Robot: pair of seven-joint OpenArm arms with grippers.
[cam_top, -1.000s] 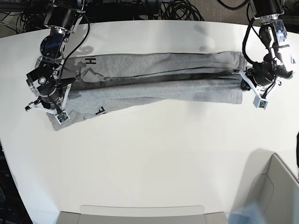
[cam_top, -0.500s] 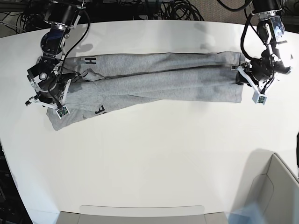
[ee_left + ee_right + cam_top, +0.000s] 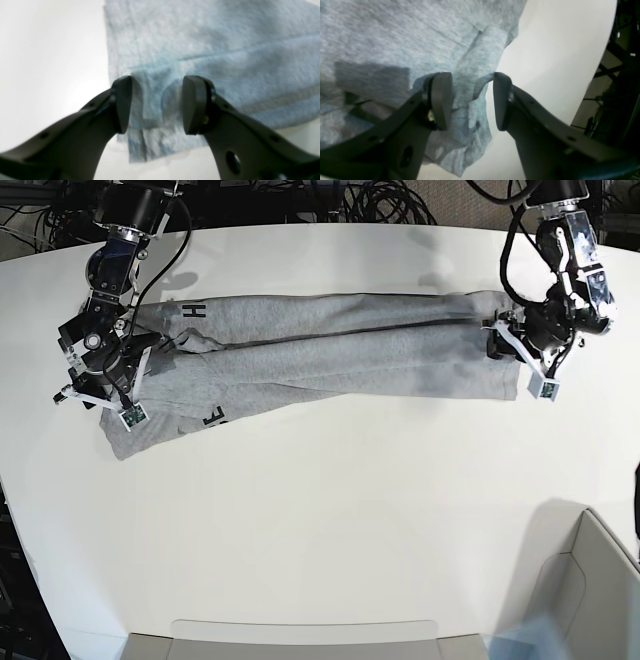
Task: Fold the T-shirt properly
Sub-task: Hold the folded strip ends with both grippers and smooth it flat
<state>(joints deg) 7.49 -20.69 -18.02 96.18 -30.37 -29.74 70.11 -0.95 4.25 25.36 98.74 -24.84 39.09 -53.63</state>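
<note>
Base view shows one T-shirt (image 3: 330,360) stretched into a long, narrow band across the far half of the white table (image 3: 330,520); its heather-grey knit is folded lengthwise, with one long crease running from end to end; dark block lettering shows at the end on that view's left, an "H" (image 3: 194,311) near the far edge and part of another letter, perhaps an "E" or "F" (image 3: 212,416), near the lower fold; the rest of the print is hidden in the folds. Two arms stand over the cloth, one at each end. Left gripper (image 3: 156,105) hangs over the hem end with its two dark, rounded fingers (image 3: 193,105) apart and nothing clamped between them; under them the fabric looks soft and pebbled, with a stitched seam line and a squared corner lying flat on the table. Right gripper (image 3: 470,100) sits at the other end, fingers (image 3: 441,100) likewise apart, straddling a rumpled cuff of grey marl cloth at the shirt's edge; whether either finger touches the cloth cannot be told. Black cables (image 3: 380,200) bunch behind the table's far edge; a pale bin (image 3: 590,580) sits at the near corner.
</note>
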